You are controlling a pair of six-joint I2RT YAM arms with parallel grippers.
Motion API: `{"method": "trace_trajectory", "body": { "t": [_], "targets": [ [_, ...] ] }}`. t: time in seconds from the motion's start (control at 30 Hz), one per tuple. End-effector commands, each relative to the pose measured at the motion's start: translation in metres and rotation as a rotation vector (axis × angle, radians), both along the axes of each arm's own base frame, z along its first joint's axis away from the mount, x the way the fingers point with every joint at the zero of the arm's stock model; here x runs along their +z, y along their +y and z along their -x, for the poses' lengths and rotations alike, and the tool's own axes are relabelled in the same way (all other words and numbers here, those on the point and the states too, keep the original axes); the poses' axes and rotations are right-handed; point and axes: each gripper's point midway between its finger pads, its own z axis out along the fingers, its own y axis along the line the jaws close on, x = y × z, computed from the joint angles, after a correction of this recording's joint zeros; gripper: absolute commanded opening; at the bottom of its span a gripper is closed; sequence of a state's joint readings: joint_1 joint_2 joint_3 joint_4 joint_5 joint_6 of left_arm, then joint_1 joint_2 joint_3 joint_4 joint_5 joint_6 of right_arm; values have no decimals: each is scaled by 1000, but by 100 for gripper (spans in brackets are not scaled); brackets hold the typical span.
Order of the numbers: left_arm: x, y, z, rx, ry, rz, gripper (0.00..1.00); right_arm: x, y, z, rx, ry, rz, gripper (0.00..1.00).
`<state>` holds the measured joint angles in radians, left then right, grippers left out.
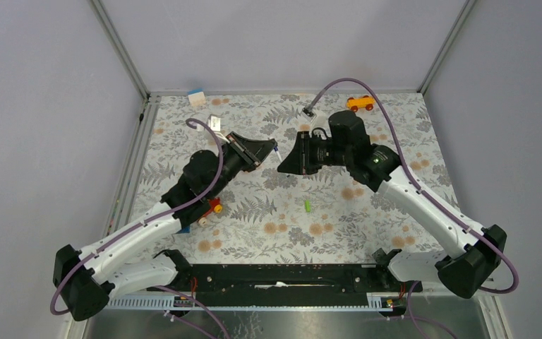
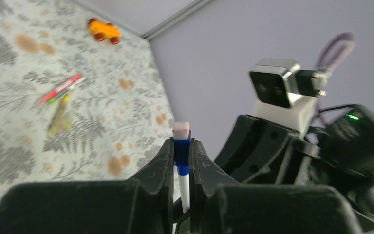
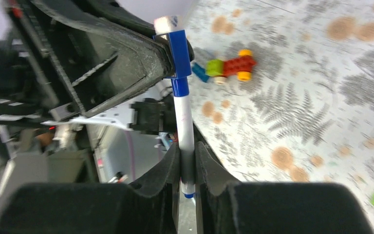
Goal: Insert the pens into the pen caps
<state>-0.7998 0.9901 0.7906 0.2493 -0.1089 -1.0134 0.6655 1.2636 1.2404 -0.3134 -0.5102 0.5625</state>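
Floral tablecloth (image 1: 324,212) from above: both arms angle inward, elbows out, left gripper (image 1: 272,149) and right gripper (image 1: 286,162) meeting tip to tip above mid-table. Left wrist: jaws pinch the dark blue pen cap (image 2: 181,150). Right wrist: jaws pinch the white pen (image 3: 185,122), its blue end meeting that cap.

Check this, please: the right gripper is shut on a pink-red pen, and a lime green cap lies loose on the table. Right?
The colour is wrong: the right wrist view shows the right gripper shut on a white pen with a blue end. The lime green cap lies loose on the table.
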Motion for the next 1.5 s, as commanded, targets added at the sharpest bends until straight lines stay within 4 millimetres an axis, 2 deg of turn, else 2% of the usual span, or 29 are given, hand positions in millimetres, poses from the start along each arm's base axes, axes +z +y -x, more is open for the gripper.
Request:
{"method": "trace_trajectory", "body": {
  "t": [0.0,0.13,0.27,0.47,0.67,0.83,1.03,1.23,1.33,1.47],
  "targets": [
    [-110,-36,79,-327,349,-329,0,54,-7,-80,-338,-304,45,0],
    [-113,-37,80,-291,422,-403,0,46,-8,-85,-382,-322,150,0],
    [-112,-39,82,-286,430,-427,0,41,-10,-87,-405,-322,179,0],
    [-114,-38,87,-298,422,-416,0,45,-10,-83,-389,-336,160,0],
    [-113,-35,91,-310,395,-403,0,58,-6,-74,-343,-374,93,0],
    [-98,-34,97,-344,298,-337,0,73,14,-49,-190,-418,-51,0],
    [-97,-27,102,-364,231,-351,0,101,22,-24,-78,-478,-200,0],
    [-95,-24,111,-402,168,-324,0,120,32,8,88,-500,-326,0],
    [-92,-21,113,-406,138,-305,0,126,34,15,123,-505,-356,0],
    [-89,-19,114,-406,117,-300,0,125,34,15,123,-499,-357,0]
  ]
}}
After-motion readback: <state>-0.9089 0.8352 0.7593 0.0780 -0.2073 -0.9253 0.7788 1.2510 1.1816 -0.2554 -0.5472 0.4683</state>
